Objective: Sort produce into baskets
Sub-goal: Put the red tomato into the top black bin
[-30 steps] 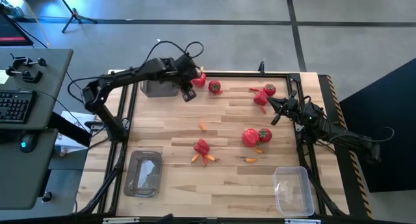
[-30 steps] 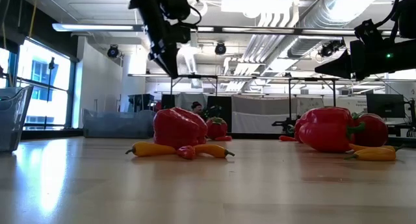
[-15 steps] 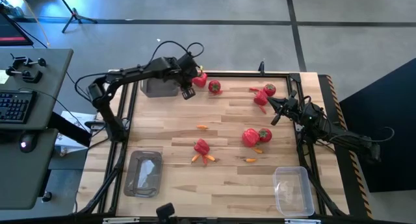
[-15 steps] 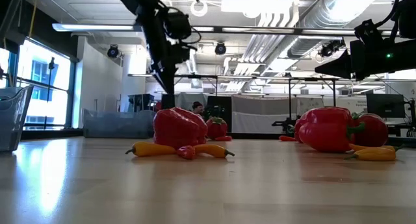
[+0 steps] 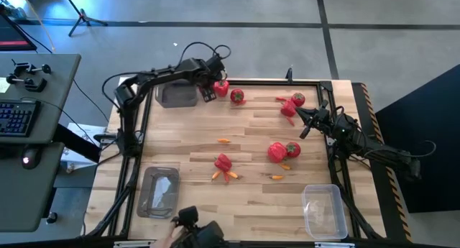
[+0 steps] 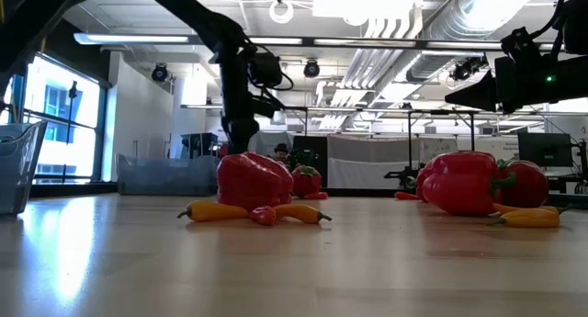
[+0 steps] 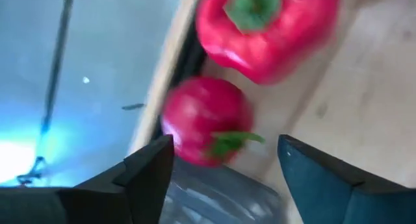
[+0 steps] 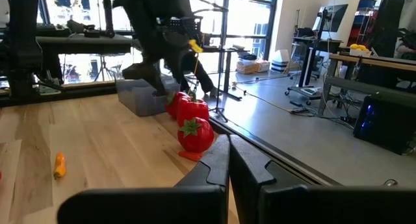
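Note:
My left gripper (image 5: 210,93) hangs open at the table's far edge, just right of the far-left grey basket (image 5: 176,96). A round red fruit with a green top (image 7: 205,130) lies just beyond its spread fingers by the table's far rail, and a red bell pepper (image 7: 266,29) lies past that. Whether the fingers touch the fruit, I cannot tell. My right gripper (image 5: 302,127) is shut and empty at the far right, beside two red pieces (image 5: 292,104). Two more baskets (image 5: 159,192) (image 5: 323,210) stand at the near edge.
Mid-table lie a red pepper (image 5: 223,162) with small orange pieces beside it, another red pepper, a round red fruit and loose orange pieces (image 5: 224,141) (image 5: 277,177). A person's hand with a dark device (image 5: 194,236) shows at the near edge.
My left gripper has come down and gone a little toward the table's far edge, while the arm's elbow has swung toward the table's right. A hand with a dark device has come into view at the near edge. The right arm has kept still.

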### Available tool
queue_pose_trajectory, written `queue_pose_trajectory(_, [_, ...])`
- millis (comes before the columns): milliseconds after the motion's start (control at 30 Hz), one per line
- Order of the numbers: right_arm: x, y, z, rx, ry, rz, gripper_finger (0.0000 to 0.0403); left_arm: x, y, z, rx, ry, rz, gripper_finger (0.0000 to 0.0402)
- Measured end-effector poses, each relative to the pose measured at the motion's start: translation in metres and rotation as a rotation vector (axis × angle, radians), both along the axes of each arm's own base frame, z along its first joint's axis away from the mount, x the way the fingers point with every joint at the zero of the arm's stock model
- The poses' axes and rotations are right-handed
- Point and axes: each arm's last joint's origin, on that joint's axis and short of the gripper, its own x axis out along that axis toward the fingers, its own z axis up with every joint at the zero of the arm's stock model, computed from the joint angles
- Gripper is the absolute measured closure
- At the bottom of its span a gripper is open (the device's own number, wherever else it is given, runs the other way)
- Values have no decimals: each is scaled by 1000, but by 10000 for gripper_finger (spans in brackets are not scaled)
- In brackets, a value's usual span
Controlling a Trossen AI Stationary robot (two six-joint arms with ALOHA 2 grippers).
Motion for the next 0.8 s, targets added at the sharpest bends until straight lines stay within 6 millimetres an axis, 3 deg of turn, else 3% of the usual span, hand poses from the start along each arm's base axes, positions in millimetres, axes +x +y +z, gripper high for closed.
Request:
queue_pose_trajectory(167, [0,0,0,0,0,0,403,5,18,-2,10,52,-40,133])
queue_pose_trajectory(333, [0,0,0,0,0,0,403,1,34,-16,-14,122,-33,133])
queue_pose_trajectory(800, [0,0,0,0,0,0,403,-11,50,-23,-83,94,-35,135])
